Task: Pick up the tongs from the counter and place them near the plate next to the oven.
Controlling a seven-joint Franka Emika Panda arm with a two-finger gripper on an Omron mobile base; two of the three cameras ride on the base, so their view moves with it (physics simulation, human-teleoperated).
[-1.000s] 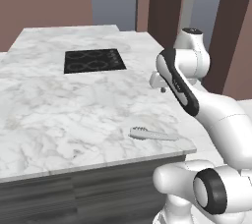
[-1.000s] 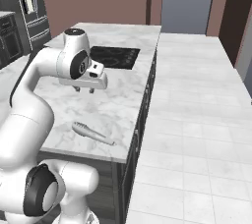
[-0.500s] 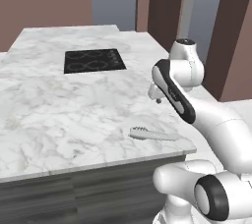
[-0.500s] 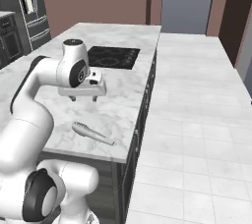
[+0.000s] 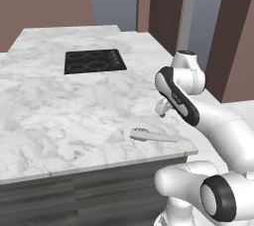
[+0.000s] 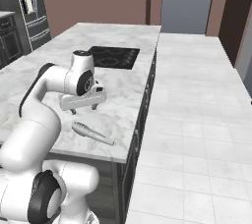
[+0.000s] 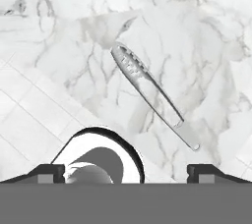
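Tongs (image 5: 154,135) are seen lying flat on the marble counter (image 5: 59,116), close to its near corner, with the scalloped end turned toward the counter's middle and the handle end toward the edge. Above and just behind them the gripper (image 6: 83,103) is held clear of the surface, its fingers (image 7: 49,171) spread wide apart with nothing between them. Farther back, the black cooktop (image 5: 95,61) is set into the counter.

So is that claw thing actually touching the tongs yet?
Apart. In the right base view the open gripper hangs above the tongs, with bare counter showing between them.
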